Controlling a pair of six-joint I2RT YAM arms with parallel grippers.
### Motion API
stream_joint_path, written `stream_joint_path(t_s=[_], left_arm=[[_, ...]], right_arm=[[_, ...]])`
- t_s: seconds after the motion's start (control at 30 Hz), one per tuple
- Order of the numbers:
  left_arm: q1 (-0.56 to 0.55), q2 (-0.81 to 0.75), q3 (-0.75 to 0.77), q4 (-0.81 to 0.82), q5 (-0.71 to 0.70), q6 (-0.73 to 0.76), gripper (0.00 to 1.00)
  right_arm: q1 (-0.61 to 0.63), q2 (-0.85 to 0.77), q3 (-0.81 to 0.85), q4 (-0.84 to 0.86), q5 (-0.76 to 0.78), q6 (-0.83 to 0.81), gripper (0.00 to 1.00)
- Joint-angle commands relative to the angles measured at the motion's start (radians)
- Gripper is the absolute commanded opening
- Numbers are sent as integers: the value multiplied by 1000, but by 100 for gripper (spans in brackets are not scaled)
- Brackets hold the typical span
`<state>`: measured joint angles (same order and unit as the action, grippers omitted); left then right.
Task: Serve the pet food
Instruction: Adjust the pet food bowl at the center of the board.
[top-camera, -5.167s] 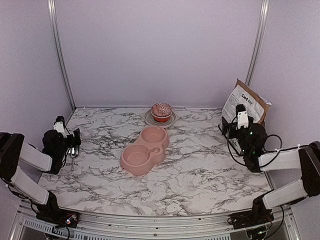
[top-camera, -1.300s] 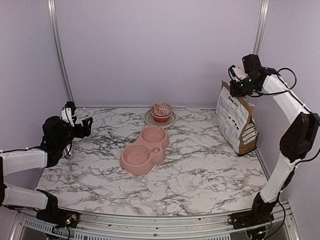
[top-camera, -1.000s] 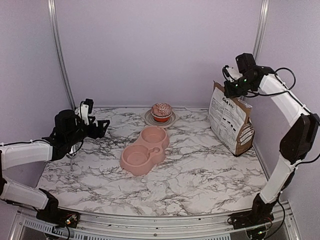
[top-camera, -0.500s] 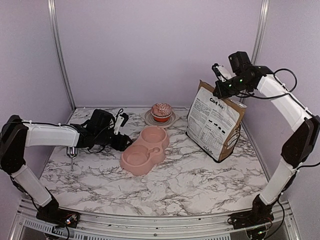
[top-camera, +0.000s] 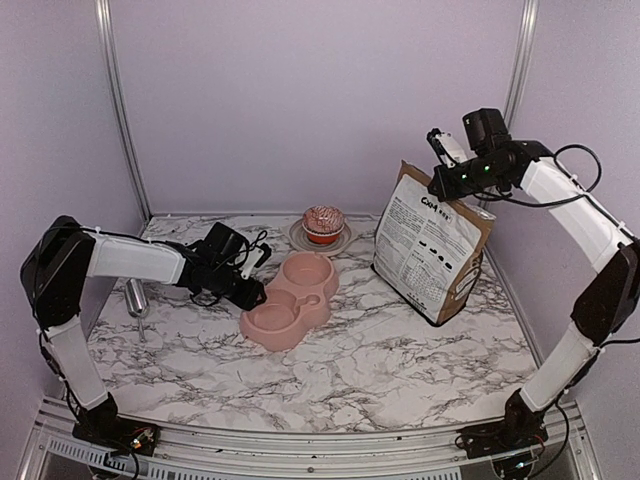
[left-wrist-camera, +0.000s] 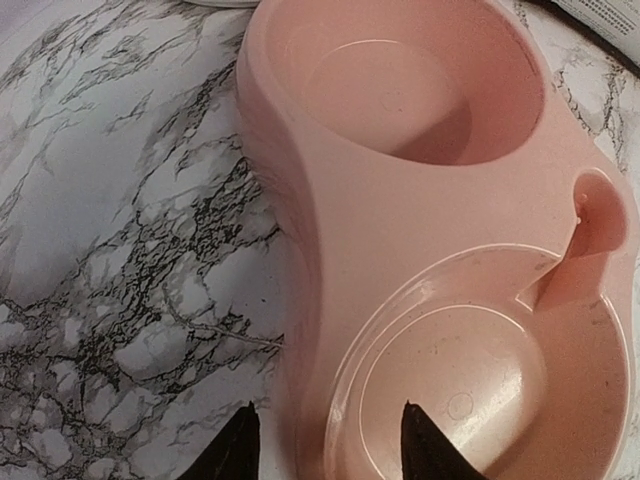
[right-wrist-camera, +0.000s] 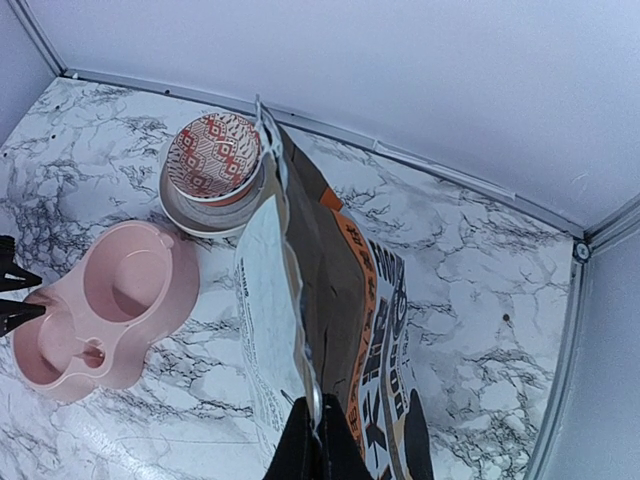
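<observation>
The left hand (top-camera: 252, 288) is low over the worktop (top-camera: 400, 360), at the left edge of a pink dish (top-camera: 290, 300) with two round bowls. In the left wrist view its two dark fingers (left-wrist-camera: 235, 450) stand apart. One is over the worktop and one is over the near bowl, with the rim of the dish between them. It cannot be told if they touch the dish. Both bowls look bare inside.

The right hand (top-camera: 440, 185) is high up on the right. It is closed tight on the top edge of a paper bag (top-camera: 430, 250), white with brown sides and black print. The bag stands tilted, just to the right of the dish. Its top is folded shut where the fingers pinch it. Its bottom touches the worktop.

The pet food does not show in any view, so where it is cannot be told.

Behind the dish, near the back wall, a red and white patterned bowl sits on a small plate (top-camera: 342, 243). A small shiny metal thing (top-camera: 135, 298) lies on the worktop at the far left.
</observation>
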<state>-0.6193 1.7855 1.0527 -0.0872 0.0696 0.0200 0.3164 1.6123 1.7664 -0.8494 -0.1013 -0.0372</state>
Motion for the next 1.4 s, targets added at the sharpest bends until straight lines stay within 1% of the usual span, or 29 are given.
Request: stream_joint_path(t_s=[0.0,0.07,0.2,0.3,0.37,0.47,0.5,0.63,0.83,0.93,1.07,1.27,1.37], left_arm=[[-2,38,43,-41,-16,22,45],[-2,47,50,-40,-19,21,41],[-1,73,61,-40,-12,26,37],[-1,89,66,-40,-3,32,32],[-2,98,66,-42,-5,35,26],[-1,100,65,-43,-20,36,12],[-1,97,62,-43,-30,37,9],[0,76,45,-47,-71,37,3],[24,3,-14,-46,-147,11,1],[67,-38,-40,-48,-203,-22,3],[136,-79,-56,-51,-241,-75,5],[218,-92,-63,-71,-336,-142,4],[252,-94,-64,-89,-371,-202,5]], right_arm=[[6,-108,36,208,-16,-14,0],[5,-111,29,214,-17,-18,0],[5,-109,25,219,-18,-22,0],[6,-107,25,220,-18,-25,0],[6,-107,24,223,-18,-25,0],[6,-107,22,227,-18,-25,0],[6,-107,20,230,-19,-24,0],[5,-107,19,240,-22,-26,0],[6,-109,-12,248,-24,-31,0],[5,-115,-21,258,-29,-37,0],[6,-122,-31,269,-38,-39,0],[6,-140,-50,277,-37,-44,0],[5,-152,-61,283,-34,-45,0]])
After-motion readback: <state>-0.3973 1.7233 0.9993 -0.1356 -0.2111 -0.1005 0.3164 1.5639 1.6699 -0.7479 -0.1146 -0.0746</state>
